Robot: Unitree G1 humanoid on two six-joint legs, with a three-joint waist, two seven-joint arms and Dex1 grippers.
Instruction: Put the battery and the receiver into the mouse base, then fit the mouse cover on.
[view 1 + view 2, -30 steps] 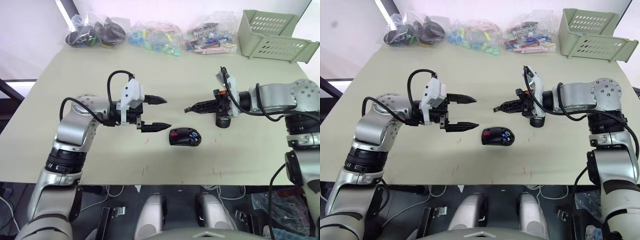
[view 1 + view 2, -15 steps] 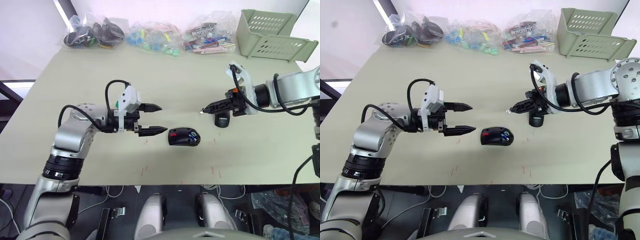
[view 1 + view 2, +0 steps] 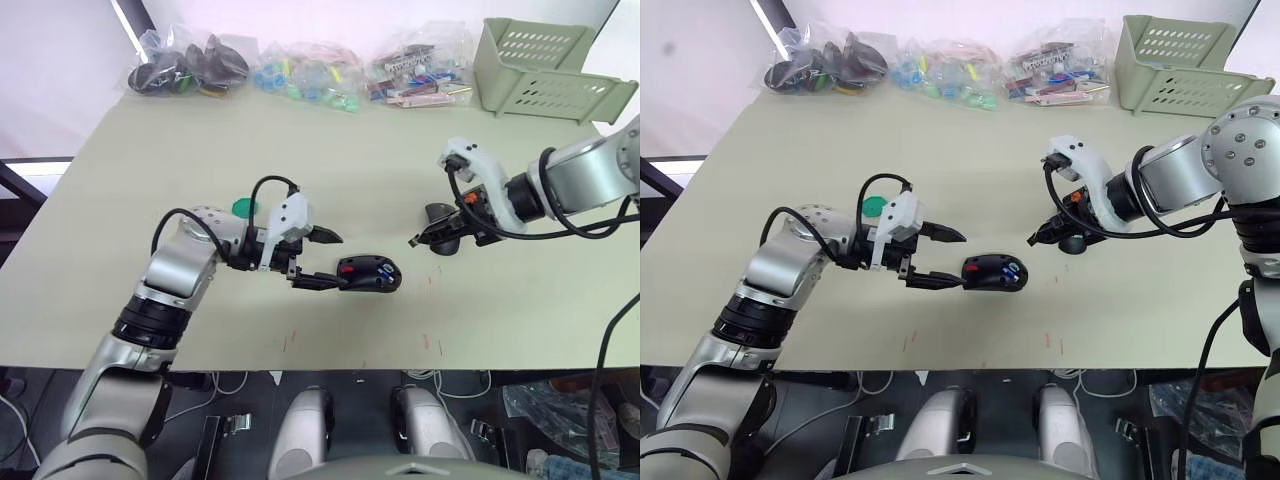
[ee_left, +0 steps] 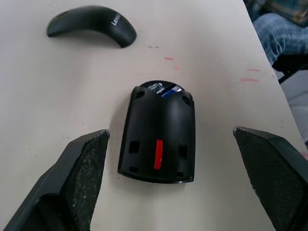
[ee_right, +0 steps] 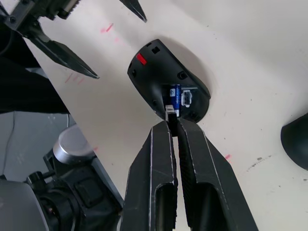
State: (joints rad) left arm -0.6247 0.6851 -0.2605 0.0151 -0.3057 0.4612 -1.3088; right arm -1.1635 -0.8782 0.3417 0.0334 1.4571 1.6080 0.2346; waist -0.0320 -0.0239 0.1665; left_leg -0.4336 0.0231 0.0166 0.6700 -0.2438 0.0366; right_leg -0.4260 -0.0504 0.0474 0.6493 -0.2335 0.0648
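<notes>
Mouse base (image 3: 369,273) sat mid-desk (image 3: 200,160), open side up, red patch visible. Battery (image 5: 176,98) already seated in base, blue cylinder visible in its bay. Receiver (image 5: 170,110) seen as small whitish piece right at tips of right end effector (image 5: 173,122), fingers nearly closed, apparently pinching it just beside the battery bay; could not confirm it was fully seated. Left end effector (image 3: 322,260) spread wide, flanking the rear of the base, not touching, likely set to steady it. Mouse cover (image 4: 91,25) lay on desk beyond the base, near the right arm, untouched. Judged roughly halfway: battery in, receiver being placed, cover still to fit. Green disc (image 3: 243,207) and bags (image 3: 190,62) lay farther back.
</notes>
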